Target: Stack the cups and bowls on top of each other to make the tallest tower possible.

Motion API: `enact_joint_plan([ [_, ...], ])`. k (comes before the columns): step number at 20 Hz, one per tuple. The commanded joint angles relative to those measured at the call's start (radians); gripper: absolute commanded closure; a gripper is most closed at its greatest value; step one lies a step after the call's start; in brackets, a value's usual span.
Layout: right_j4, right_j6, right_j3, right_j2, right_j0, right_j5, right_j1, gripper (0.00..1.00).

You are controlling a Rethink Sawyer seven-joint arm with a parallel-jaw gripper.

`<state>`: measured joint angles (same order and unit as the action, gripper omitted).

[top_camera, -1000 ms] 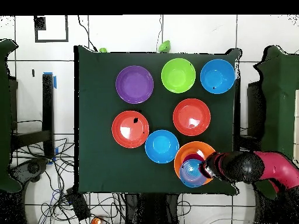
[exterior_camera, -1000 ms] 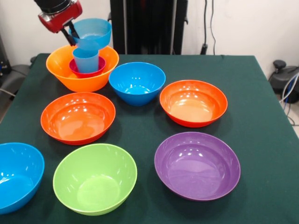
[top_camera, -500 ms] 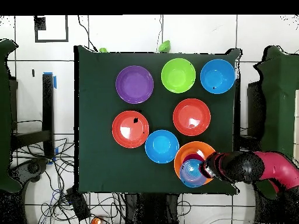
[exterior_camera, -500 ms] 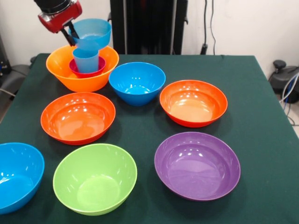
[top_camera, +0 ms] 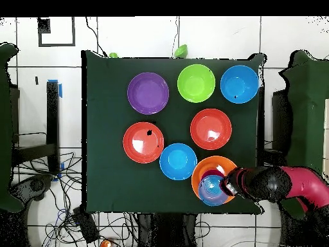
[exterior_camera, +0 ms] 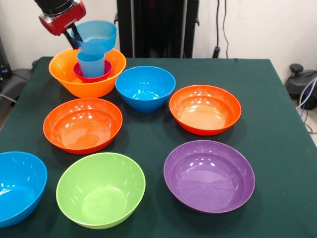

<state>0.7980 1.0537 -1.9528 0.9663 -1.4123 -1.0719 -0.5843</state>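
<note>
Dark green cloth-covered surface (exterior_camera: 277, 114) stood before a plain white wall (exterior_camera: 257, 27). Black upright column (exterior_camera: 157, 27) behind it. Pale tiled floor (top_camera: 212, 35) around, tangled black cables (top_camera: 48, 193) alongside.

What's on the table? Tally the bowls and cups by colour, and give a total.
Blue bowls: 2
Red-orange bowls: 2
Yellow-orange bowl: 1
Green bowl: 1
Purple bowl: 1
Magenta bowl: 1
Pale-blue bowl: 1
Light-blue cup: 1
Total: 10

no readable text, labels or numbers
</note>
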Motion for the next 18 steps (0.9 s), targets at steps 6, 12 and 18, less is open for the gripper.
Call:
enact_joint_plan([
  [6, 0.071, -0.217, 0.083, 0.001, 0.064, 0.041, 0.012, 1.0],
  [12, 0.067, -0.223, 0.092, 0.002, 0.066, 0.035, 0.014, 1.0],
  [18, 0.064, -0.221, 0.094, 0.003, 0.067, 0.036, 0.017, 1.0],
])
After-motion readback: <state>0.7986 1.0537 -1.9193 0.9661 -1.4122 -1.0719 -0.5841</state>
